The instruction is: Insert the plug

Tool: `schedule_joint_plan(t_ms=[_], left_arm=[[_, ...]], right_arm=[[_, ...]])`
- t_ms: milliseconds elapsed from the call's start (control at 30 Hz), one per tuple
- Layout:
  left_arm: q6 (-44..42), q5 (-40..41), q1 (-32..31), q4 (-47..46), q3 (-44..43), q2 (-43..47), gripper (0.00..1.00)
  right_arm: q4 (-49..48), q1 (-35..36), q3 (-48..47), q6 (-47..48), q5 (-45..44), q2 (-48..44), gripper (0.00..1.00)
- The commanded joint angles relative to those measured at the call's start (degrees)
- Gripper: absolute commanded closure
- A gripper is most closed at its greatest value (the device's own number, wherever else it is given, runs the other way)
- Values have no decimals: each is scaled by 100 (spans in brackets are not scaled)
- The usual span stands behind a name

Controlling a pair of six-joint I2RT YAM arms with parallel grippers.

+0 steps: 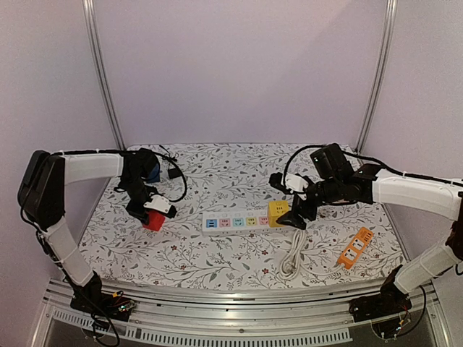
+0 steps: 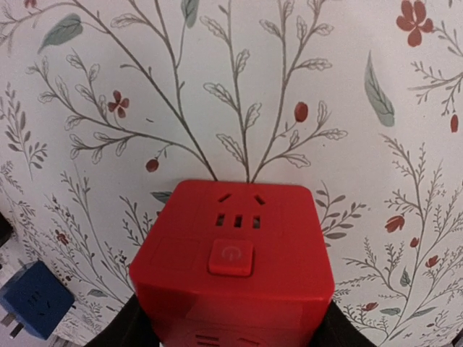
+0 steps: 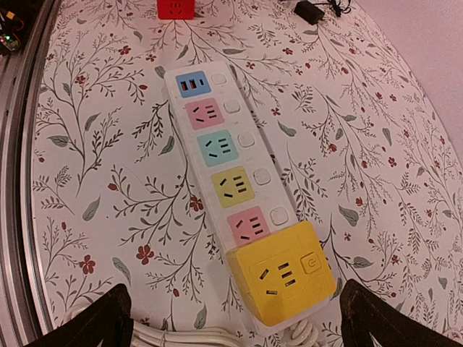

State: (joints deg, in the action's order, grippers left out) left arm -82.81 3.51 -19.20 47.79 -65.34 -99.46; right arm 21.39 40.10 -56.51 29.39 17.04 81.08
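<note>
The red cube plug [image 1: 153, 220] rests on the flowered cloth at the left, socket face and power button up [image 2: 231, 253]. My left gripper [image 2: 231, 334] is down over it, and its black fingers [image 2: 116, 329] press against both sides of the cube. The white power strip [image 1: 235, 223] with coloured sockets [image 3: 217, 144] lies in the middle of the table. A yellow cube plug [image 3: 286, 278] sits in its right end. My right gripper [image 3: 239, 325] hangs open above that yellow cube [image 1: 277, 212], fingers [image 3: 94, 318] wide apart and touching nothing.
A blue cube [image 2: 32, 307] lies behind the red one. A black adapter [image 1: 174, 173] with its cable sits behind the left arm. The strip's coiled white cable [image 1: 292, 259] and an orange power strip [image 1: 357, 247] lie at the front right.
</note>
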Motion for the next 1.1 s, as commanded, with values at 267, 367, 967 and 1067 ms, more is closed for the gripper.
schedule_joint_plan(t_ms=[267, 367, 967, 1067], left_arm=[[4953, -3490, -886, 2183, -3633, 277, 100], [6083, -4344, -1099, 2085, -4016, 416, 100], [5137, -5382, -2128, 2964, -4090, 1681, 100], [4313, -4496, -2873, 3508, -3732, 1835, 100]], right_arm=[[-251, 47, -395, 211, 1223, -866, 1], [-323, 51, -568, 290, 1976, -1200, 1], [466, 1839, -2020, 709, 1164, -1242, 1], [517, 2000, -2271, 1056, 1048, -935, 1]])
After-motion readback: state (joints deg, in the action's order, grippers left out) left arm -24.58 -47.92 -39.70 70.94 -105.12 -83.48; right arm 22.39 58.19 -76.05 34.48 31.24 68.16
